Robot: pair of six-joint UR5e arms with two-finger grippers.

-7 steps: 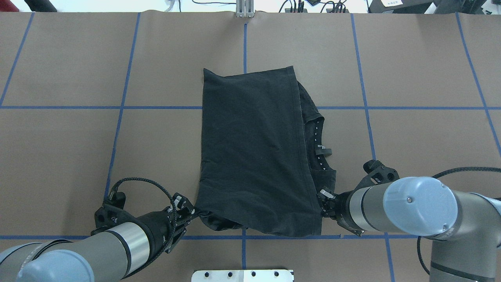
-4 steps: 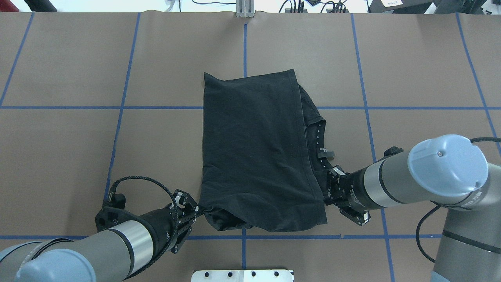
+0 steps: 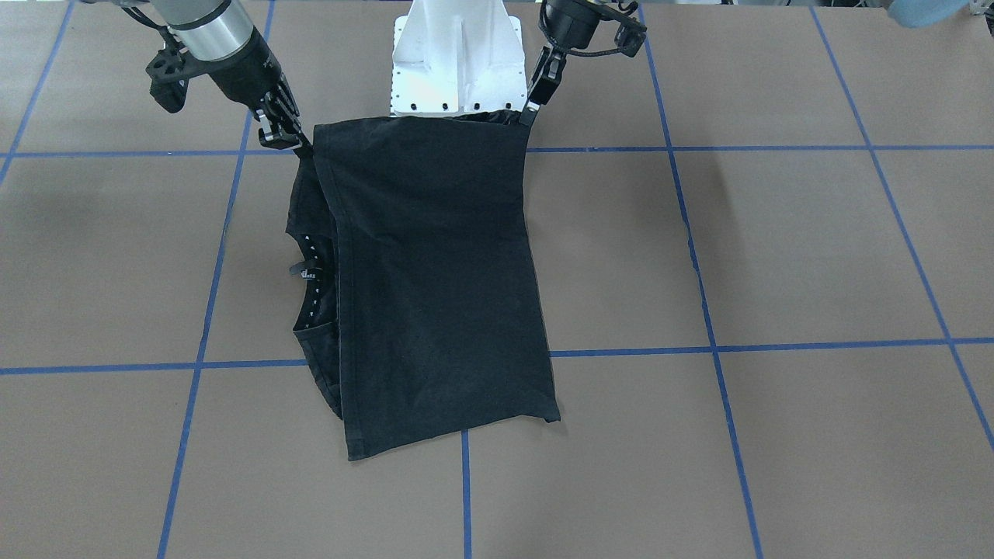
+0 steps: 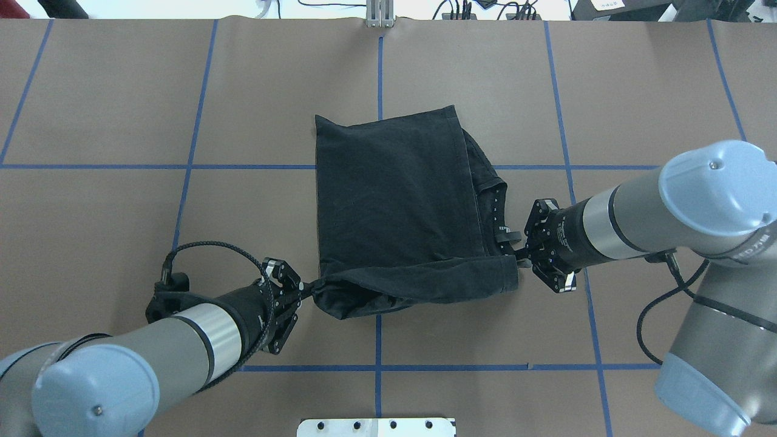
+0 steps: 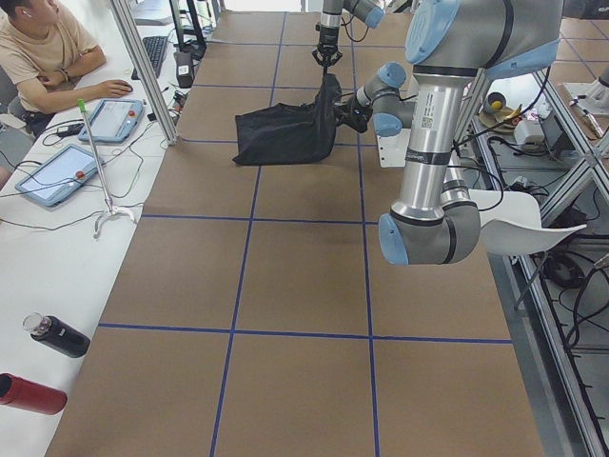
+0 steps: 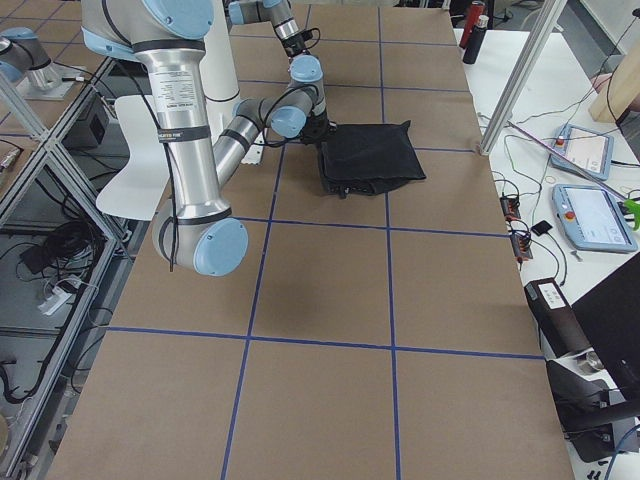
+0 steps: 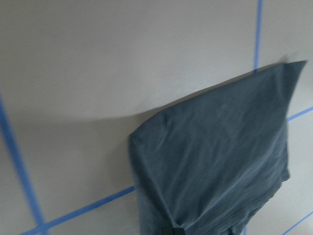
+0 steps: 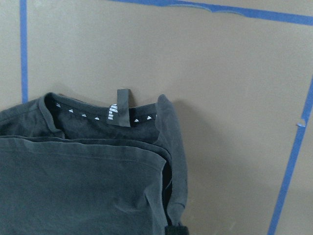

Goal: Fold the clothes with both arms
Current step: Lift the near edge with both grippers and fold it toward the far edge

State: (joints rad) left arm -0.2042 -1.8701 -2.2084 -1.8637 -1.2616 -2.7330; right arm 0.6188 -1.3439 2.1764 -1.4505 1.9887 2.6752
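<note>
Near edge now lifted forward; left gripper (image 4: 305, 286) and right gripper (image 4: 521, 260) pinch T-shirt (image 4: 394, 194) corners; mid-fold, next I carry it ahead.

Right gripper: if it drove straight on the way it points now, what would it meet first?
The T-shirt: the right gripper holds one end of the lifted edge and points nearly straight down, so cloth comes first. Further on is the table.
</note>
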